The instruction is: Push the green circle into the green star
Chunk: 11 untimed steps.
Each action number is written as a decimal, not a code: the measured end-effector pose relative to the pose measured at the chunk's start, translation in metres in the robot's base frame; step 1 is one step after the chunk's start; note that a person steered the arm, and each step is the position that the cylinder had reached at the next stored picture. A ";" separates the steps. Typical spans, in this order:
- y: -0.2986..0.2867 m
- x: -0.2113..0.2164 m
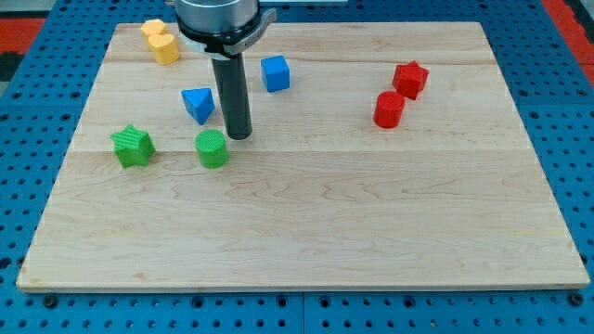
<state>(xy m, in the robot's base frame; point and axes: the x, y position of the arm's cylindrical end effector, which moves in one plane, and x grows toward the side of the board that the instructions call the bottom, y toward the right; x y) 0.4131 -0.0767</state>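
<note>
Blocks dot my wooden worktop [306, 223] as my tip [239, 137] stands just beside the green circle [213, 148], up and to the view's right of it; whether the two touch I cannot tell. My tool is a plain dark rod with nothing to open, close or hold, and it carries nothing. The circle sits in the left half of the worktop, with the green star [133, 146] near it toward the view's left, at about the same height in the view, and bare wood between them.

By my reckoning the circle is a small, stiff, light plastic piece that should slide readily on the smooth wood. With no way to grasp it, I would press on its right-hand side, on the line through its centre toward the star. Its round wall would likely let it roll off my tip if the push lands off centre, so contact from the upper right, where I stand now, would probably send it down and left, below the star.

Count: two green blocks, the circle and the star; two blue, a triangle-like block [198, 104] just left of my rod and a cube [275, 73] to its right; two red [402, 94], close together at the right; two yellow [160, 40], touching, at the top left. Eight blocks in all.
</note>
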 end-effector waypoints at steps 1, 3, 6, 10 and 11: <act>0.011 0.000; -0.033 0.032; -0.078 0.051; 0.008 0.026; 0.043 -0.001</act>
